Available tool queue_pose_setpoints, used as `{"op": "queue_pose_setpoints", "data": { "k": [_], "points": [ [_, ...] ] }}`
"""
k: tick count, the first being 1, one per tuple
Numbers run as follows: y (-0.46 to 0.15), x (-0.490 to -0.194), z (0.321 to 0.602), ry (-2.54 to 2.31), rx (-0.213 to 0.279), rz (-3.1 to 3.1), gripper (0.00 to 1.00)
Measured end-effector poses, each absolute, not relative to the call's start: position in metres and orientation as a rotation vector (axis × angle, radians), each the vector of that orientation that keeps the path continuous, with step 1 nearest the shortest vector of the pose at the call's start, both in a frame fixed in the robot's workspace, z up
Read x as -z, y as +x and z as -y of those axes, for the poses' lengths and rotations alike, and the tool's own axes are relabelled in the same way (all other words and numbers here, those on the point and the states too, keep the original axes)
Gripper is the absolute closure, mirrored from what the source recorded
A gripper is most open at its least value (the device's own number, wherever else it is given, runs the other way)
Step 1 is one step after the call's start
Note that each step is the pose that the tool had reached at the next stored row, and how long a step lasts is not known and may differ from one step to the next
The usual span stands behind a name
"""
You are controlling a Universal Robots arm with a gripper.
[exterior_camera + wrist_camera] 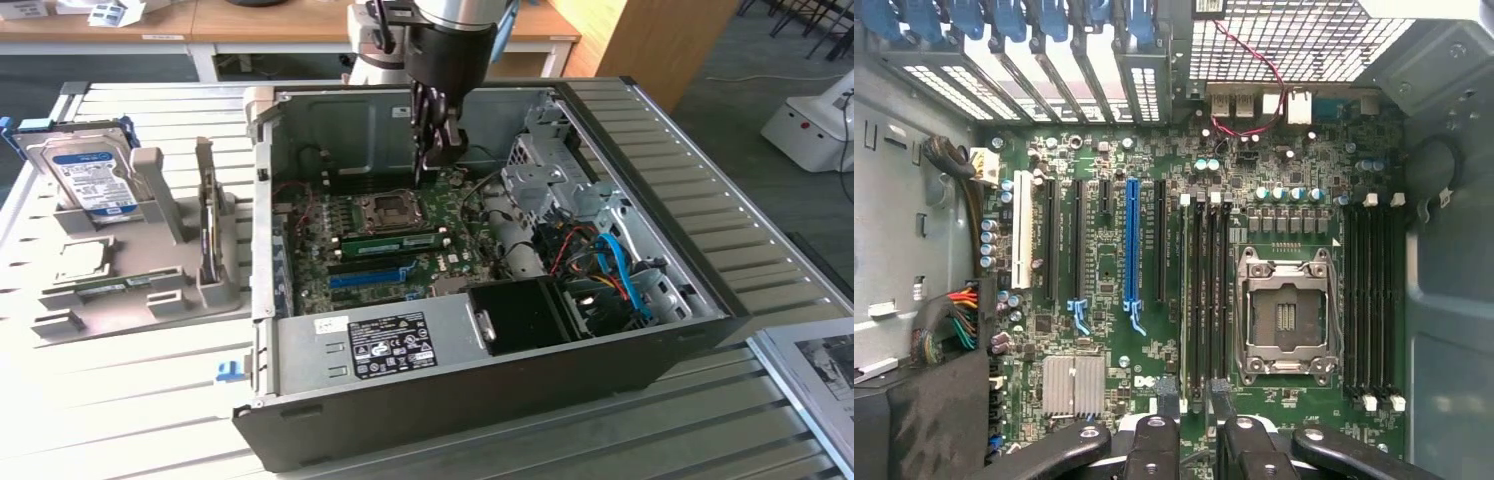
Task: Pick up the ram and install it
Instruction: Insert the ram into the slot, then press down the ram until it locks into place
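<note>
Tool: you have the tool [434, 160] [1194, 402] hanging inside the open computer case [641, 330], low over the motherboard [1114, 370] by the CPU socket [1286, 315]; in the wrist view its fingertips [1168, 398] stand parted with bare board between them, gripping nothing
Ram: your ram [394, 241] stands on edge in a slot just beside the CPU socket, between it and the blue slot strip [371, 276], apart from the tool
Table: the case sits on the slatted table [134, 400]; on the exterior view's left, a grey fixture [147, 300] holds a hard drive [91, 180] upright
</note>
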State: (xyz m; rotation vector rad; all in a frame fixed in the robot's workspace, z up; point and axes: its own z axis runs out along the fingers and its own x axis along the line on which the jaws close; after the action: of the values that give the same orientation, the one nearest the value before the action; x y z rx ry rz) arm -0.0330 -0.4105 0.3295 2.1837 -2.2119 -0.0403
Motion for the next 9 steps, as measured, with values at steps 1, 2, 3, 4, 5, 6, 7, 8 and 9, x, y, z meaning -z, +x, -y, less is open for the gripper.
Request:
{"op": "queue_pose_setpoints", "data": {
  "k": [1,2,3,4,5,6,7,8,9],
  "points": [
    [-0.0330,-0.3295,0.4105,2.184,0.040,2.212,0.75],
    [-0.0330,-0.3296,0.4105,2.184,0.040,2.212,0.75],
    [-0.0330,-0.3296,0.4105,2.184,0.040,2.212,0.75],
    [-0.0330,-0.3296,0.4105,2.184,0.040,2.212,0.75],
    [-0.0330,-0.3296,0.4105,2.184,0.040,2.212,0.75],
    [-0.0330,-0.3296,0.4105,2.184,0.040,2.212,0.75],
    [-0.0330,-0.3296,0.4105,2.184,0.040,2.212,0.75],
    [-0.0330,-0.3296,0.4105,2.184,0.040,2.212,0.75],
    [-0.0330,-0.3296,0.4105,2.184,0.040,2.212,0.75]
  ]
}}
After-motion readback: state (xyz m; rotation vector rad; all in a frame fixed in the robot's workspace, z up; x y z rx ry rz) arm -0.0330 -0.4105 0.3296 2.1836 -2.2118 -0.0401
